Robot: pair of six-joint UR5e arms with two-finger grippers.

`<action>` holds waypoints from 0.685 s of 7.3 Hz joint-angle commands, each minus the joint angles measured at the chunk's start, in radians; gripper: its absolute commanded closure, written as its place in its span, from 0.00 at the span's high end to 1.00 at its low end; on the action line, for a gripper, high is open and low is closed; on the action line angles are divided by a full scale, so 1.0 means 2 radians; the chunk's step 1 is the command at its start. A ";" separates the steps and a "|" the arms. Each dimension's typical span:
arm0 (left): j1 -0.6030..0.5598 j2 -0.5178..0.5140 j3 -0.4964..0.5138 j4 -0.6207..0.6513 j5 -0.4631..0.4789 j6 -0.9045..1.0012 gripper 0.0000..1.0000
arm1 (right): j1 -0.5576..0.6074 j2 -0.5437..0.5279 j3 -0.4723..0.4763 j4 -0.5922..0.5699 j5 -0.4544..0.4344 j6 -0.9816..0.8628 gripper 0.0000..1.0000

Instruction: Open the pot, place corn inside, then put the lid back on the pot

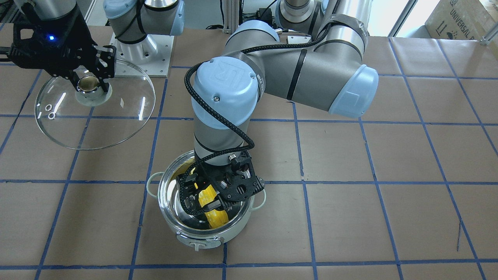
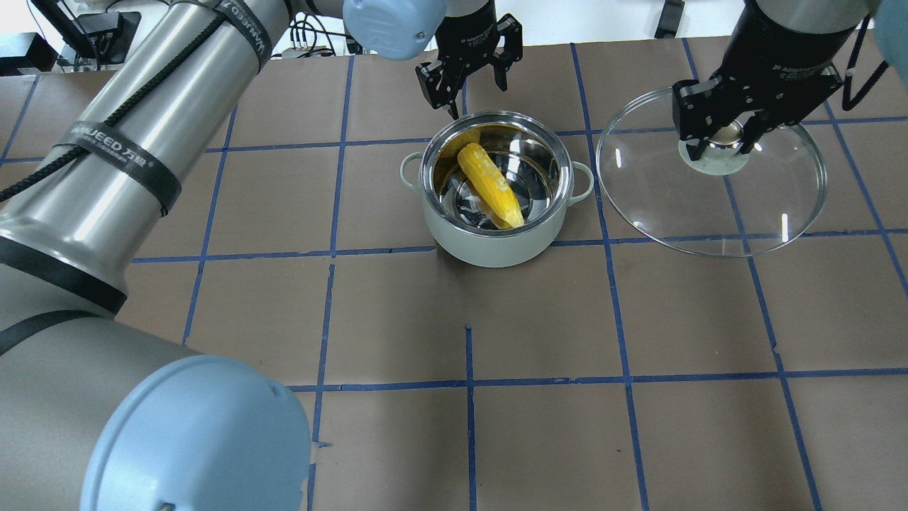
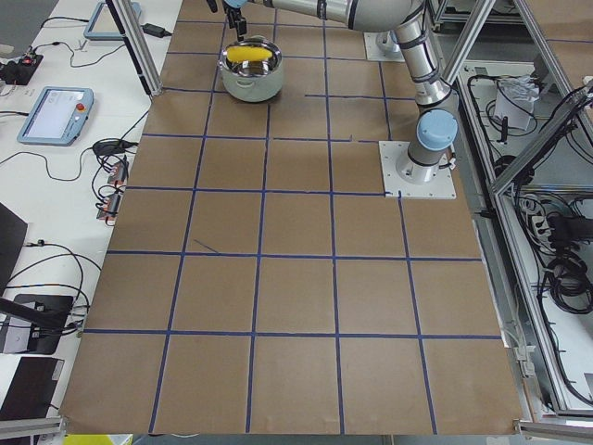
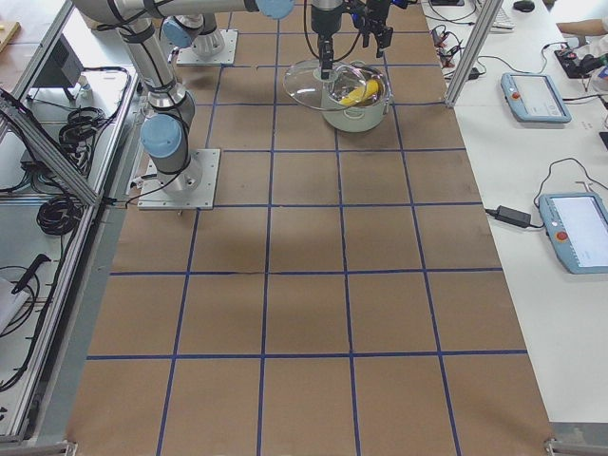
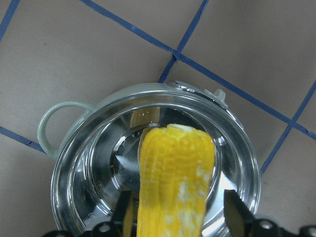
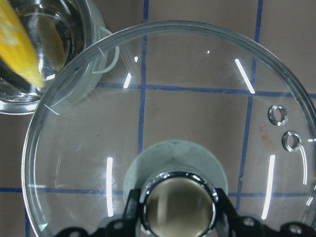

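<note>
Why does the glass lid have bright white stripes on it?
That's glare: the right wrist view shows white streaks on the lid; the overhead view shows them too, plus a yellow reflection of the corn on the pot's shiny wall.

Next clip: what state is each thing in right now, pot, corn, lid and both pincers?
pot: open, corn inside.
corn: in the pot, lying slanted against its wall.
lid: off the pot, held beside it.
left pincer: open, over the pot.
right pincer: shut on the lid.
</note>
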 commanded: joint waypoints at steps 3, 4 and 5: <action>0.036 0.034 -0.009 -0.022 0.022 0.304 0.95 | 0.000 -0.006 0.021 -0.007 0.005 0.000 0.29; 0.065 0.063 -0.020 -0.043 0.022 0.374 0.95 | 0.000 -0.009 0.025 -0.004 0.005 0.000 0.29; 0.092 0.106 -0.051 -0.062 0.018 0.408 0.95 | 0.000 -0.010 0.025 -0.005 0.005 -0.001 0.29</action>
